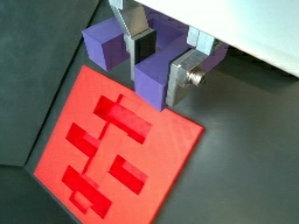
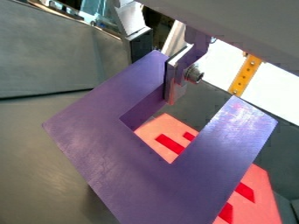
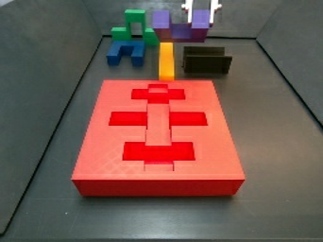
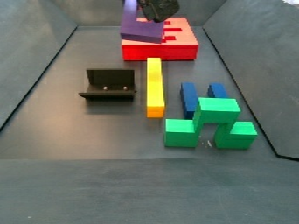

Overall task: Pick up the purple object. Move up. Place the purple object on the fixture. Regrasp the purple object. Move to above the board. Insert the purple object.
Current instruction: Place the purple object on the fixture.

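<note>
Hanging high, the claw (image 1: 163,54) grips the purple object (image 1: 142,61) above the board (image 3: 161,132). Beside the board lie a yellow bar (image 4: 155,86), the fixture (image 4: 110,84), and blue (image 4: 200,96) and green blocks (image 4: 211,122), seemingly clear of the claw.

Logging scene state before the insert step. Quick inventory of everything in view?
purple object: 1, purple U-shaped block, held off the floor in the gripper; in a side view it hangs near the board's edge.
board: 1, red slab with cross- and bar-shaped recesses, flat on the floor, recesses unfilled.
fixture: 1, black bracket on the floor beside the yellow bar, nothing on it.
yellow bar: 1, yellow, lying on the floor between the fixture and the blue block.
blue block: 1, dark blue U-shape, on the floor next to the yellow bar.
green block: 1, green, stepped, against the blue block.
gripper: 1, silver fingers shut on the purple object.
</note>
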### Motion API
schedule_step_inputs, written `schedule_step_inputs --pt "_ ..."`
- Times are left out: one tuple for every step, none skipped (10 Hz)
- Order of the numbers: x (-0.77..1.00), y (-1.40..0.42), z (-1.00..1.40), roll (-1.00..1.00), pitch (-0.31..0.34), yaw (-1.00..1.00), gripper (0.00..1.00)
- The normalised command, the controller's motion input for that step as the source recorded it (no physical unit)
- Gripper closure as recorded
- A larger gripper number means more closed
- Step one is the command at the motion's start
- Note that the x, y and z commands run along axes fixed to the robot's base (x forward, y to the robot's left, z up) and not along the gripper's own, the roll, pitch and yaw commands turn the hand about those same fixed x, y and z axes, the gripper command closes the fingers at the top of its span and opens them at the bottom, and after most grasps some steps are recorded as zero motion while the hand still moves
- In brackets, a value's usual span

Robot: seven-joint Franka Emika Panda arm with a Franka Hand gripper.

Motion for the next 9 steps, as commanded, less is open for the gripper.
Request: schedule_step_inputs --pt "1.00 0.23 0.01 0.00 0.049 0.00 1.00" --pt "1.00 0.24 0.00 0.00 0.026 0.03 1.00" --pt "1.00 0.22 0.00 0.13 0.051 0.11 1.00" --pt "1.00 0.19 0.00 0.17 0.126 0.18 1.00" --pt "1.00 0.22 -0.01 0.20 0.146 0.16 1.00" --pt "1.00 0.28 -0.06 0.27 0.151 0.09 1.00" --pt "1.00 0.24 -0.14 0.45 0.177 0.00 1.00" --pt "1.00 0.32 -0.20 0.33 0.183 0.00 1.00" --pt "0.98 0.32 -0.24 0.24 0.071 0.00 1.00"
